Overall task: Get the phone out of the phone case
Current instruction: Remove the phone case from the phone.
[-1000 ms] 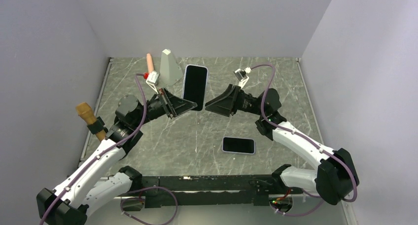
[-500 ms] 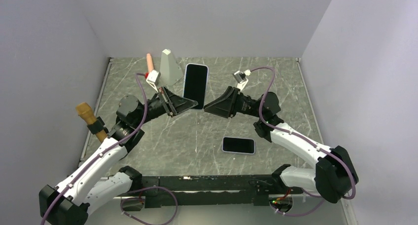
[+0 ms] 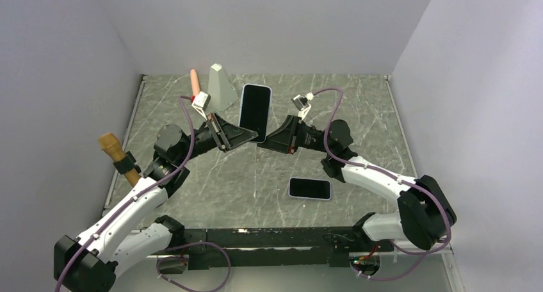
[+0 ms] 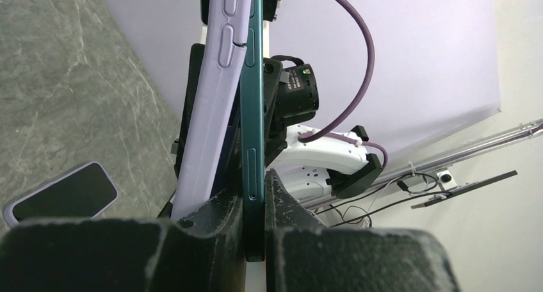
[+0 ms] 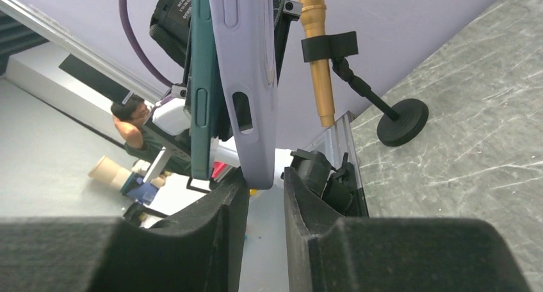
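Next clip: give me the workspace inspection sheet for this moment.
Surface: marbled grey table.
Job's things: teal phone held upright above the table; lilac phone case partly peeled off it.
Clutter: second phone lying flat; grey pyramid and pink cylinder at the back; microphone at the left edge.
Grippers: left gripper shut on the phone's edge; right gripper straddles the case's edge, grip unclear.
Cables: purple cables loop free at the wrists.
Surroundings: plain walls; person beyond the table.

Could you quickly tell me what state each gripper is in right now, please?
Left gripper: shut on the phone, at its edge.
Right gripper: jaws narrow around the phone case edge; a firm grip cannot be told.
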